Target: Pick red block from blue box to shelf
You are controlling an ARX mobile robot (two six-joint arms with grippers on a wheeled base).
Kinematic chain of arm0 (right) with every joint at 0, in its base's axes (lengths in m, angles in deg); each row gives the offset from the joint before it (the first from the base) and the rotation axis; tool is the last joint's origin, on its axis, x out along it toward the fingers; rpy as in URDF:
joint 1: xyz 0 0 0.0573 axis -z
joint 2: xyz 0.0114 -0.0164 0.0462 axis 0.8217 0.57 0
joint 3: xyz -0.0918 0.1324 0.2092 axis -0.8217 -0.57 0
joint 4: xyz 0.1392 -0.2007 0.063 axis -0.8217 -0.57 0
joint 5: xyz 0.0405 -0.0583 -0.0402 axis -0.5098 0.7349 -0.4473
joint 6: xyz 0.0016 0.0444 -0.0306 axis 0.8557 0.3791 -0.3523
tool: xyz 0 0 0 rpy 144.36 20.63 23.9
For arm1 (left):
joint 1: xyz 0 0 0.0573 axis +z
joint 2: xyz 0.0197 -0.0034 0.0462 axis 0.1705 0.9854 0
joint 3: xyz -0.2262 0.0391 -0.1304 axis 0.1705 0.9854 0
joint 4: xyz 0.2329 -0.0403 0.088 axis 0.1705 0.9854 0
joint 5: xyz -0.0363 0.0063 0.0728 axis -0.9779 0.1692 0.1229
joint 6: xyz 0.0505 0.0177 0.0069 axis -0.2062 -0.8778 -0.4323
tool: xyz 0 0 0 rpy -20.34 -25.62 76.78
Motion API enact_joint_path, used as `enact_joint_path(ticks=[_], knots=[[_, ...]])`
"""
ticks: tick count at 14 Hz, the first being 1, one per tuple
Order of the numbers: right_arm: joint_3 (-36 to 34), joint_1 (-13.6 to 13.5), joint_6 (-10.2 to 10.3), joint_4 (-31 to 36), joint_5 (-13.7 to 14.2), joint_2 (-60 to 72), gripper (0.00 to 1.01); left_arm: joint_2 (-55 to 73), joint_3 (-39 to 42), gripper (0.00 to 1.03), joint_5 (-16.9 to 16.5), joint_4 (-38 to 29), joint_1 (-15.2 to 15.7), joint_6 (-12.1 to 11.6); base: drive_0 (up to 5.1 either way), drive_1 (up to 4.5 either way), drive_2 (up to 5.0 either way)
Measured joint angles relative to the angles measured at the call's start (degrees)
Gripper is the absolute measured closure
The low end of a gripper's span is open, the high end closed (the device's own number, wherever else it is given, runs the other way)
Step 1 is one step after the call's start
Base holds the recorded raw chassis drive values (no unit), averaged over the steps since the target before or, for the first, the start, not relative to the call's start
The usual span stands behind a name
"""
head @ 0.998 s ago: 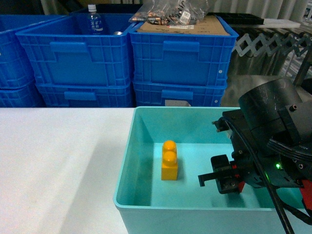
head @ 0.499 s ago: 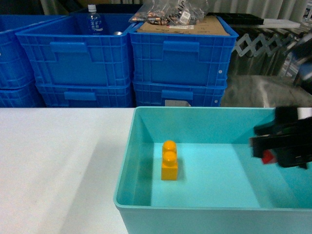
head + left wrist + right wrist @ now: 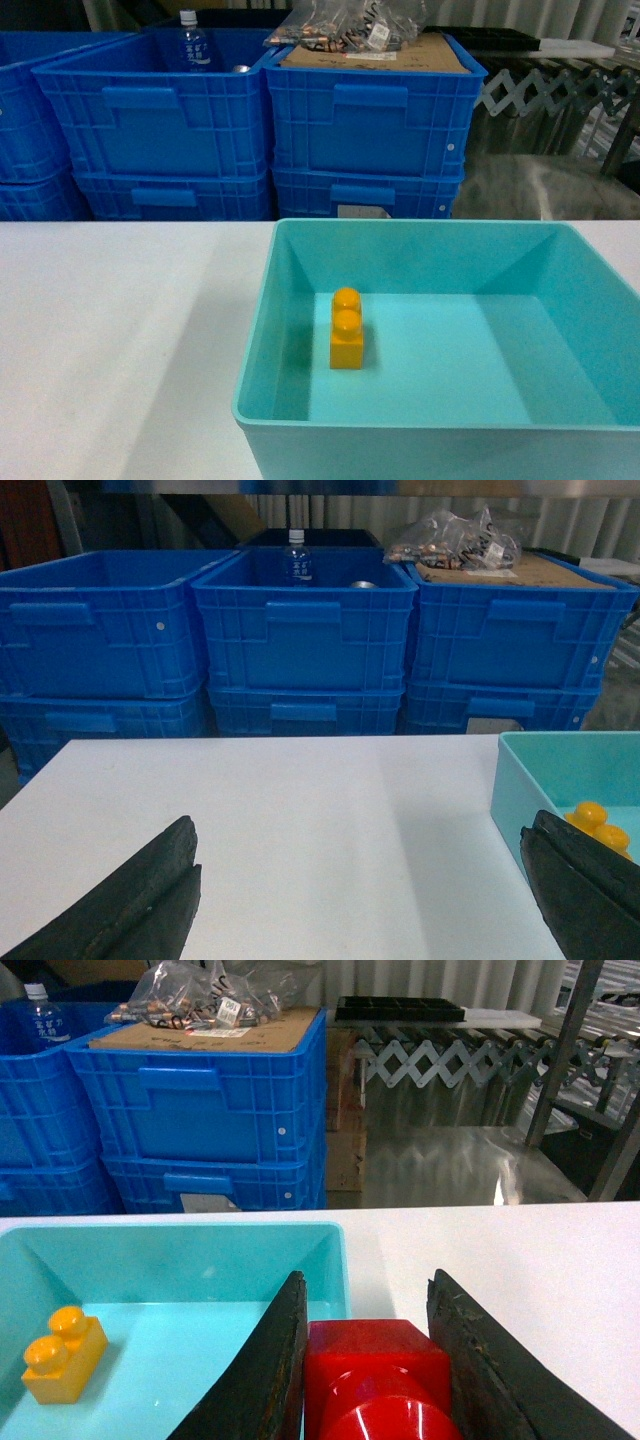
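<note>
The red block (image 3: 376,1365) is clamped between the dark fingers of my right gripper (image 3: 367,1292), stud facing the camera, held well above the blue box (image 3: 340,1260). In the head view the blue box (image 3: 262,330) sits on the white table and neither gripper shows there. My left gripper (image 3: 362,822) hangs open over the bare table, left of the blue box (image 3: 508,780). Shiny steel posts of the shelf (image 3: 566,1055) show at the far right of the right wrist view.
An orange-yellow two-stud brick (image 3: 347,330) stands inside the blue box. Stacked royal-blue crates (image 3: 365,120) line the far side of the table, one topped with cardboard and bagged items (image 3: 360,25). A scissor-lattice roller conveyor (image 3: 450,1055) stands behind on the right.
My right arm lifted out of the blue box with the red block and swung off to the right, leaving the head view. The orange-yellow brick stayed put.
</note>
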Motion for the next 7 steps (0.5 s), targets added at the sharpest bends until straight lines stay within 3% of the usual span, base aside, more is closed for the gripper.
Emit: enact_joint_path(ticks=[4, 5, 6, 7], knots=[[-1.05, 1.20, 0.00, -2.89, -1.38, -4.28, 0.72, 0.00, 0.00, 0.05, 0.02, 0.00, 0.00, 0.00, 0.0, 0.00, 0.0], [-2.56, 1.95, 0.00, -0.02, -2.49, -4.52, 0.72, 0.00, 0.00, 0.05, 0.00, 0.02, 0.00, 0.00, 0.0, 0.00, 0.0], [-3.85, 5.92, -0.04, -1.64, -6.47, -5.90, 0.72, 0.00, 0.00, 0.05, -0.04, 0.00, 0.00, 0.00, 0.0, 0.00, 0.0], [-4.24, 7.26, -0.02, -4.87, -6.40, -7.78, 0.72, 0.00, 0.00, 0.05, 0.13, 0.02, 0.00, 0.00, 0.0, 0.00, 0.0]])
